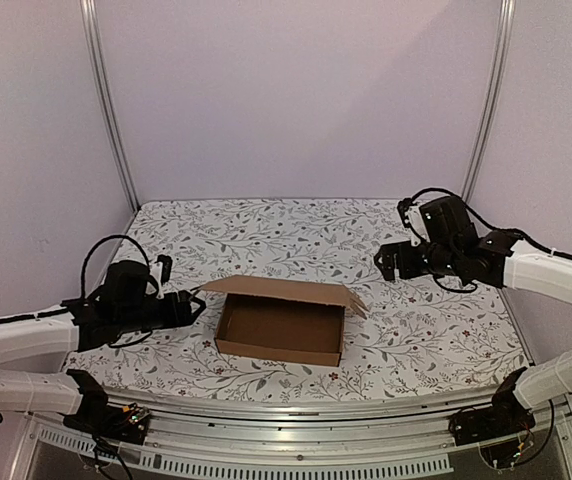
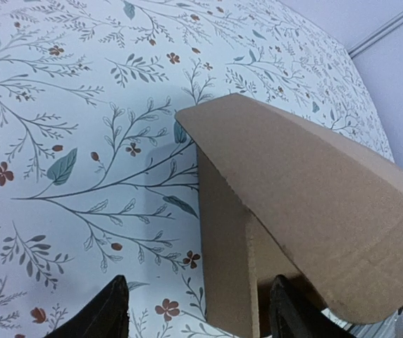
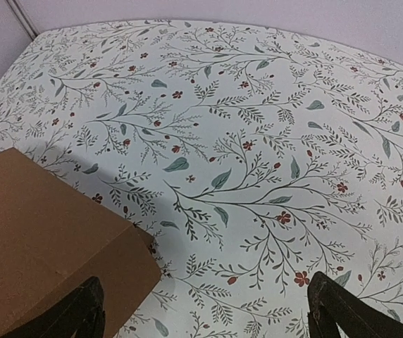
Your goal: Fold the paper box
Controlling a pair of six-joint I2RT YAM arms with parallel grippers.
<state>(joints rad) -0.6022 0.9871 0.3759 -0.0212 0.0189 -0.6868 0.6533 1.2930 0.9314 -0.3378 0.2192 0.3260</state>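
Surface (image 1: 266, 235): white covering printed all over with grey-green leafy sprigs and small red flowers, lying flat. Metal rail (image 1: 316, 408) runs along its near edge. One item rests directly on it, the paper box (image 1: 281, 350): plain brown, shallow, open-topped, near the front middle, with its lid (image 1: 286, 290) half raised off the far wall.

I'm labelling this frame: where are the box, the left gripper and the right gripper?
box (image 1: 281, 330), top view, on its inside floor.
left gripper (image 1: 194, 306), top view, midway between its fingers, beside the box's left wall.
right gripper (image 3: 208, 313), right wrist view, midway between its open fingers.
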